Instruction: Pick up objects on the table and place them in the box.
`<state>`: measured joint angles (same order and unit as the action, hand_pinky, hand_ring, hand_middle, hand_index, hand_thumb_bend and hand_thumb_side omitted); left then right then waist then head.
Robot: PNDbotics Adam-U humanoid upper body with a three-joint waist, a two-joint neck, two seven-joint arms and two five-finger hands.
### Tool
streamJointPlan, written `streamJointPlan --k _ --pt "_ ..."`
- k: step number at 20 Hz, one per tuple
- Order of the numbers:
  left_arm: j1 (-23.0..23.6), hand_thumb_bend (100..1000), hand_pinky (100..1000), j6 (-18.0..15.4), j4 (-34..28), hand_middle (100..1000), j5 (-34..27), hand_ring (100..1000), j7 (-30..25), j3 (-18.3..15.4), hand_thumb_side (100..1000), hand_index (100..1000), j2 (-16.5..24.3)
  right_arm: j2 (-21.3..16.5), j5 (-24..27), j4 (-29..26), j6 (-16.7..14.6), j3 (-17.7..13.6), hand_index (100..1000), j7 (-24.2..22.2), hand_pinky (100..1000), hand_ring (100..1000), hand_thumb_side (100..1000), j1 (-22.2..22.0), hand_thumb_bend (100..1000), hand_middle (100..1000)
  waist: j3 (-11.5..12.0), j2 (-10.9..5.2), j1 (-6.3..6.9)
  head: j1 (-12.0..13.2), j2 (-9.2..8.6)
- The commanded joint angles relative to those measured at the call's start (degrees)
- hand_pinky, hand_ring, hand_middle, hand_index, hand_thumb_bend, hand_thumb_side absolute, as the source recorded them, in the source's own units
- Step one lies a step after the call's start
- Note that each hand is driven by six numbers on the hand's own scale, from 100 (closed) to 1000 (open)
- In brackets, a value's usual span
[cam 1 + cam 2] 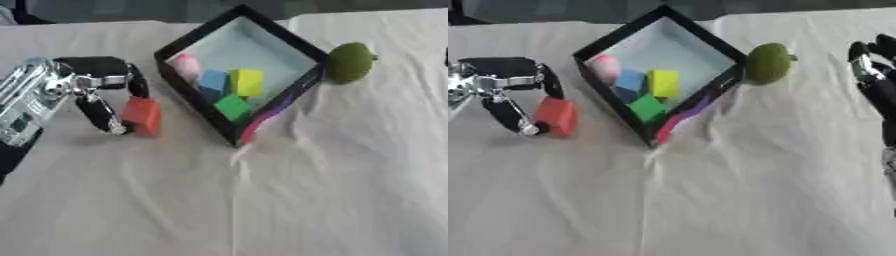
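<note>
While the left hand (105, 95) is pinching the red block (142, 115), it should be lifting clear of the box's left wall; the right hand (874, 75) is resting relaxed.

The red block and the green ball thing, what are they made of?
The red block, pinched in the left hand, looks like matte foam or plastic: flat colour, no shine. The green round thing looks like a fake fruit, dull-skinned with a small stem nub; probably plastic.

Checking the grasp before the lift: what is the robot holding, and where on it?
The left hand pinches the red block by its left side; the right hand holds nothing.
</note>
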<state>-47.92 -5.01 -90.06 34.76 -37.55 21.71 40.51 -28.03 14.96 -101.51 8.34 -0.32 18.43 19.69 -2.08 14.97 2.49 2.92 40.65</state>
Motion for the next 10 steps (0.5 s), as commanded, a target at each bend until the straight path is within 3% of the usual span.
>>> streamJointPlan --k 1,4,9,10 --pt "-5.59 335 742 2.19 -6.91 571 -2.73 712 -1.42 -2.31 100 507 1.83 -1.37 0.05 -1.05 -0.15 -0.50 895 0.27 889 819 426 0.99 281 847 -0.01 -0.50 0.09 0.16 -0.41" --pt "-12.94 327 737 3.86 -1.69 571 -0.12 710 -3.41 -1.32 100 509 -3.61 -1.07 0.35 -1.13 -0.07 -0.19 895 -0.01 889 819 426 1.63 280 847 -0.34 -0.57 -0.30 0.92 -0.74" --pt "-20.82 381 745 1.54 19.17 590 12.95 723 -0.23 -0.64 100 528 -16.26 -0.12 0.85 -1.27 0.10 0.51 895 -0.79 890 819 424 2.95 279 847 -1.47 -0.51 -1.09 2.42 -1.39" --pt "-21.45 462 748 0.82 22.67 610 16.34 730 1.19 -1.15 100 578 -18.36 0.24 1.07 -1.28 0.12 0.67 895 -0.94 890 819 423 3.30 280 847 -1.78 -0.47 -1.19 2.83 -1.52"
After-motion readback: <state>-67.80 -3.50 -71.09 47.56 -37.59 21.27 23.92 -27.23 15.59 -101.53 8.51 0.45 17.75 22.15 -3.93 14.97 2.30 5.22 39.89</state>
